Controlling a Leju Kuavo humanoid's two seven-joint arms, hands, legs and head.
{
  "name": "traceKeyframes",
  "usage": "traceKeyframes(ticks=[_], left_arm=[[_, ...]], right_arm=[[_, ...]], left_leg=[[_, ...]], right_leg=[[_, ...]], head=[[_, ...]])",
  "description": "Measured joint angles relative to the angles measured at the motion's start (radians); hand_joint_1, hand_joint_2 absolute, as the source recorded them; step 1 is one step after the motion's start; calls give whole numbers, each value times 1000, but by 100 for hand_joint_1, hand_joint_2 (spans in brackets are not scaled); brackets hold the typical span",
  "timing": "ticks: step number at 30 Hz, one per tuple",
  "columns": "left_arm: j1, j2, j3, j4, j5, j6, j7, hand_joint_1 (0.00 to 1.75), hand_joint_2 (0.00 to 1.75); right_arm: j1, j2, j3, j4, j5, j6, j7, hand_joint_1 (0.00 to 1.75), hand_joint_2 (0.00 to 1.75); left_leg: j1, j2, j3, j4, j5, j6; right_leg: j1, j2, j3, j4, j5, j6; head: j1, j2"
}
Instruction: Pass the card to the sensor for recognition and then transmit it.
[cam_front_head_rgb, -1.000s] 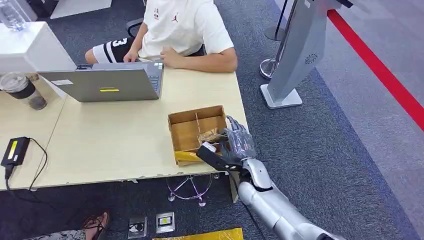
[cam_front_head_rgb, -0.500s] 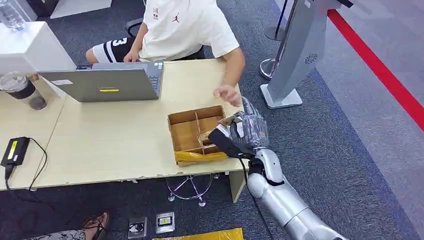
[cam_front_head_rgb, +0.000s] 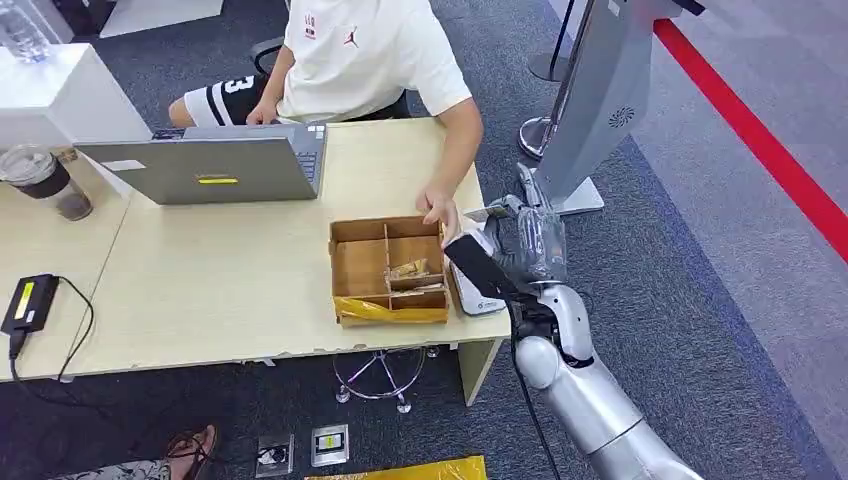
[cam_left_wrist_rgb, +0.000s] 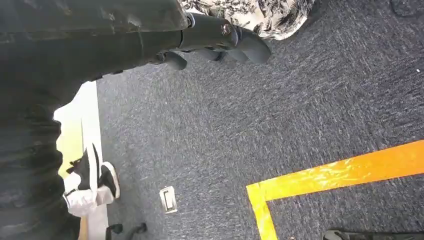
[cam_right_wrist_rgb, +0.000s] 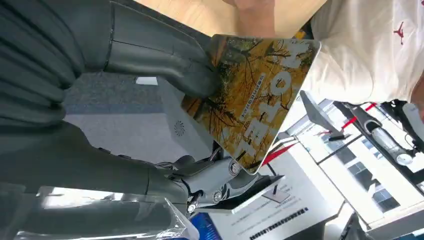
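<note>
The right hand (cam_front_head_rgb: 525, 240) pinched the card (cam_right_wrist_rgb: 252, 97) between thumb and fingers, its long axis running out past the fingertips. The grey kiosk (cam_front_head_rgb: 590, 100), probably the sensor, stood at one o'clock from it. A second earlier that hand was lower, at the divided box (cam_front_head_rgb: 388, 268). The left hand (cam_left_wrist_rgb: 220, 37) hung with fingers open, empty.

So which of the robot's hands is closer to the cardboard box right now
Right. The right hand is raised just beside the cardboard box at the table's edge, holding the card. The left hand hangs low over the carpet, away from it.
</note>
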Motion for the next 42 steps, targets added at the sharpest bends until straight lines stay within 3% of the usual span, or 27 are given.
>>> traceKeyframes(ticks=[5, 11, 18, 31, 42], left_arm=[[0, 0, 0, 0, -3, 0, 0, 0, 175], [-1, 0, 0, 0, -11, 0, -2, 0, 175], [-1, 0, 0, 0, -17, -2, -9, 0, 175], [-2, 0, 0, 0, -17, 0, -11, 0, 175], [-2, 0, 0, 0, -15, 2, -10, 0, 175]], right_arm=[[-4, -11, -2, 19, -50, 2, 0, 175, 175], [-22, -13, 2, 143, -122, -31, -58, 175, 175], [-31, -11, 5, 249, -131, -21, -61, 175, 175], [-46, 51, 42, 496, -147, -3, -62, 175, 175], [-70, 76, 46, 576, -142, 3, -62, 175, 175]], left_leg=[[0, 0, 0, 0, 0, 0], [0, -1, 0, 0, 0, 0], [0, -1, -1, 0, 0, 0], [0, -1, -1, 0, 0, 0], [0, -1, 0, 0, 0, 0]], right_leg=[[0, 0, 0, 0, 0, 0], [0, -1, 0, 0, 0, 0], [0, -1, 0, 0, 0, 0], [0, -1, 0, 0, 0, 0], [0, -1, 0, 0, 0, 0]], head=[[0, 0], [0, 0], [0, 0], [0, 0], [0, 0]])
